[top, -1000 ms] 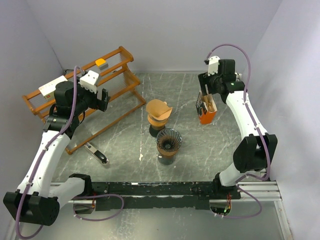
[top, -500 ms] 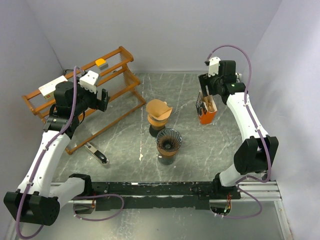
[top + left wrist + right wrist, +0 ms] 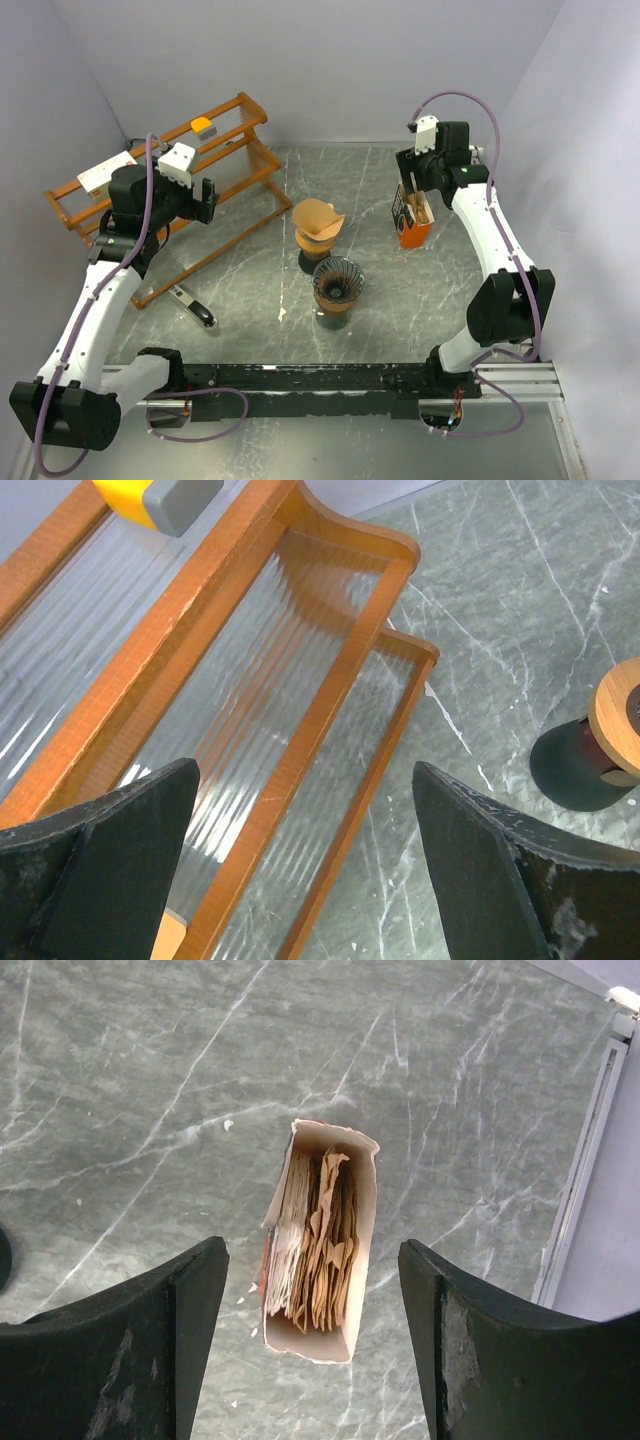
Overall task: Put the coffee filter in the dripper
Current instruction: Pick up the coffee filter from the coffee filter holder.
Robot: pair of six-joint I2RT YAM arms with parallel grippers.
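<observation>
Grey veined stone forms the table (image 3: pixel 250 290), closed in by plain pale walls. From above, the right gripper (image 3: pixel 411 198) blends into the top of the orange carton (image 3: pixel 414 236) below it, and whether they touch cannot be told there. Its wrist camera is clearer: the two dark fingers (image 3: pixel 180 1340) stand well apart, one to each side of the carton's open mouth, holding nothing and clear of the cardboard. Inside the carton a stack of brown and pale coffee filters (image 3: pixel 322 1245) stands on edge, its lower part hidden by the carton walls.

The left gripper (image 3: pixel 305 820) is spread wide too and empty, hanging over the wooden rack (image 3: pixel 330 690) with ribbed clear shelves. Its fingers are cut off by the bottom edge of its own view. A yellow and grey block (image 3: pixel 160 495) on the rack's upper shelf is cropped at the top, and a white object (image 3: pixel 105 172) further along the rack is too small to identify.

Mid-table, well apart from both grippers, the dark ribbed dripper (image 3: pixel 338 280) stands upright. Just behind it, a tan paper cone (image 3: pixel 318 220) sits in a wooden-collared stand (image 3: pixel 312 243). A slim black-handled tool (image 3: pixel 195 305) lies near the rack's foot; its kind is unclear.
</observation>
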